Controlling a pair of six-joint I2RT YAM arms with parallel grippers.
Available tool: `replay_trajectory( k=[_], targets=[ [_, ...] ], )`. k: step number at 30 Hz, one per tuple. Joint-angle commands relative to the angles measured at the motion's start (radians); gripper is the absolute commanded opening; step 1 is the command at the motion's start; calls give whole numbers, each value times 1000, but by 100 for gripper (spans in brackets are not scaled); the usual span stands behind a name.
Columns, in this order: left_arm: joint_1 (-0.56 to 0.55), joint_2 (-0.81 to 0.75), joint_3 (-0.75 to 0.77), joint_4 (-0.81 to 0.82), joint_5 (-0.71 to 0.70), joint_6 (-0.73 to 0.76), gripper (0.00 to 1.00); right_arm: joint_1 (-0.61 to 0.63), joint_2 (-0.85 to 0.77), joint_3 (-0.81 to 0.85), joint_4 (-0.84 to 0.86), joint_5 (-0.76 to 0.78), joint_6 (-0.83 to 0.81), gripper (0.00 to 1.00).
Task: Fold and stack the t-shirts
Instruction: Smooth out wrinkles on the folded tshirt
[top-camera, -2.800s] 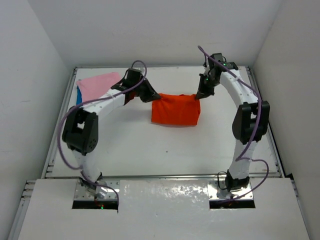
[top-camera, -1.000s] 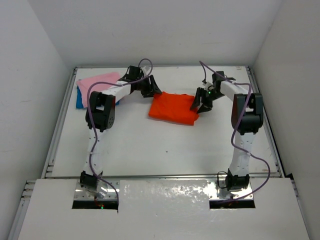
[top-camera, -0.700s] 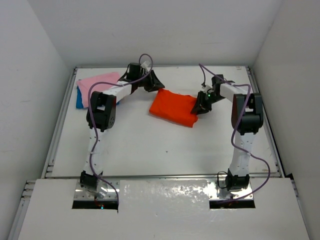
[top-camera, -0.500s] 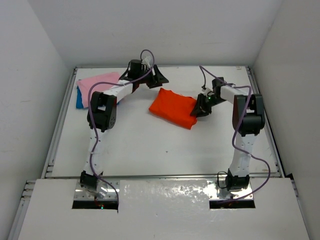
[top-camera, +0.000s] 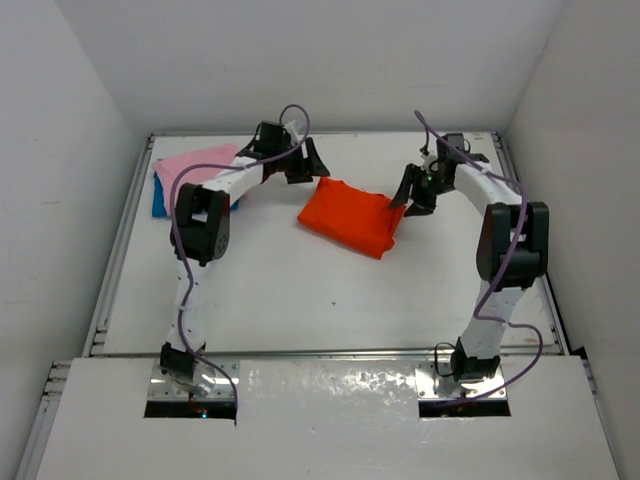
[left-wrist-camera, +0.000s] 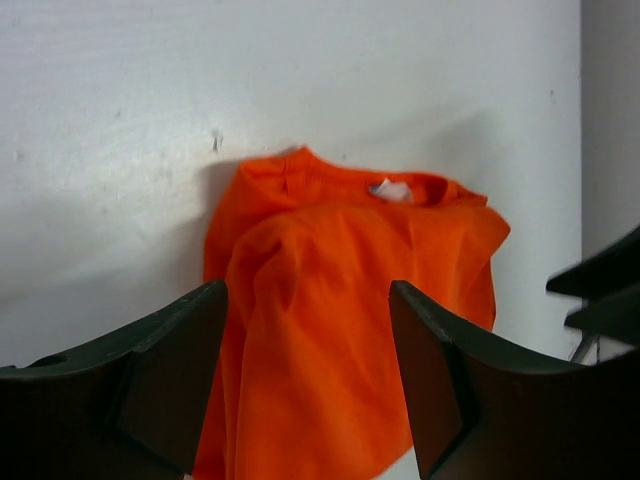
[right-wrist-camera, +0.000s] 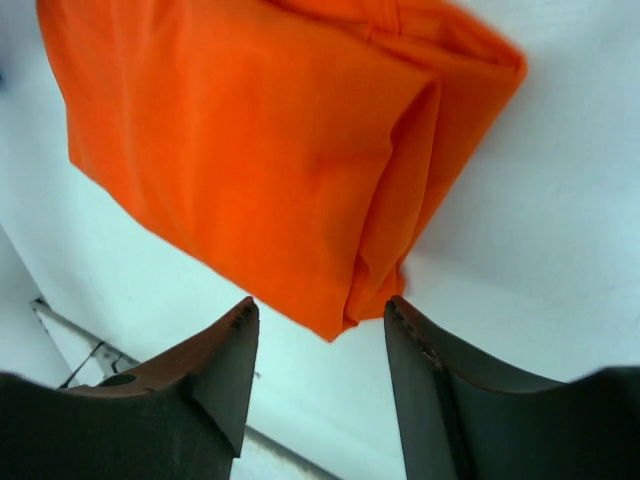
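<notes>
Both arms were dangling the orange-red t-shirt (top-camera: 348, 215) by its top corners a few seconds back. Now it's down flat on the white table (top-camera: 300, 290) as a folded bundle, sitting a bit crooked with its near-right corner closest to the arm bases. The right gripper (top-camera: 410, 197) has let go and backed off. It hovers just beside the shirt's right edge with its fingers spread and nothing between them. In the right wrist view (right-wrist-camera: 318, 305) you can see the folded edge of the shirt (right-wrist-camera: 250, 150) past the fingertips, with a layered crease running down it. The left gripper (top-camera: 303, 172) is at the shirt's far-left corner, also spread wide with nothing pinched. From its wrist camera (left-wrist-camera: 305, 300) the cloth (left-wrist-camera: 340, 330) lies beyond the fingers, a little rumpled, and a small white label (left-wrist-camera: 390, 188) shows at the neckline on the far end. Well off to the left of the orange shirt and a bit farther back, the pink t-shirt (top-camera: 195, 165) lies folded on top of the blue t-shirt (top-camera: 159, 200), which only peeks out along the pink one's near-left edge.
</notes>
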Motion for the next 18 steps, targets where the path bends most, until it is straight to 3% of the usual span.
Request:
replay_trajectory(
  k=[1,9,18],
  targets=[
    [-12,-153,-79,-28,-20,76,63,-9,66,94,39,31,-2,54],
    [-14,-238,-171,-50,-19,116,62,-10,202,211,63,-4,1,46],
    [-37,-258,-189,-15,39,76,61,-9,224,197,148,-44,78,41]
  ],
)
